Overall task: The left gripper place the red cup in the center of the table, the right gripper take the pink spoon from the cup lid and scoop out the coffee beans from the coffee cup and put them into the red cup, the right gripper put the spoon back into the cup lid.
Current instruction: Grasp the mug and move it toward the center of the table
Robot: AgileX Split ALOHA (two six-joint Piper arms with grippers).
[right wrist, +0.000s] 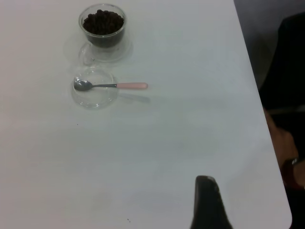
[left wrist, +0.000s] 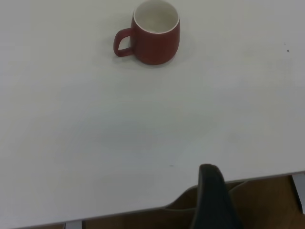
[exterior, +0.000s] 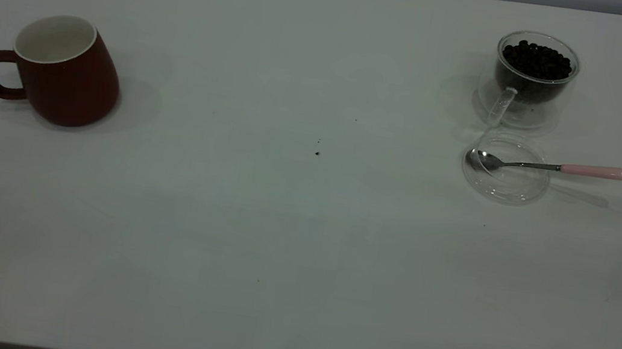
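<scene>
The red cup (exterior: 61, 69) with a white inside stands upright at the table's far left, handle pointing outward; it also shows in the left wrist view (left wrist: 155, 32). The glass coffee cup (exterior: 535, 72) full of dark beans stands at the far right. Just in front of it lies the clear cup lid (exterior: 504, 186), with the pink-handled spoon (exterior: 549, 166) resting across it, bowl in the lid and handle pointing right. In the right wrist view the spoon (right wrist: 112, 86) lies across the lid (right wrist: 94, 97). My left gripper (left wrist: 212, 193) and right gripper (right wrist: 206, 202) hang back at the table's edge, far from everything.
The white table (exterior: 301, 246) has a few dark specks (exterior: 317, 152) near its middle. A person's hand and dark clothing (right wrist: 286, 143) show beyond the table's right edge in the right wrist view.
</scene>
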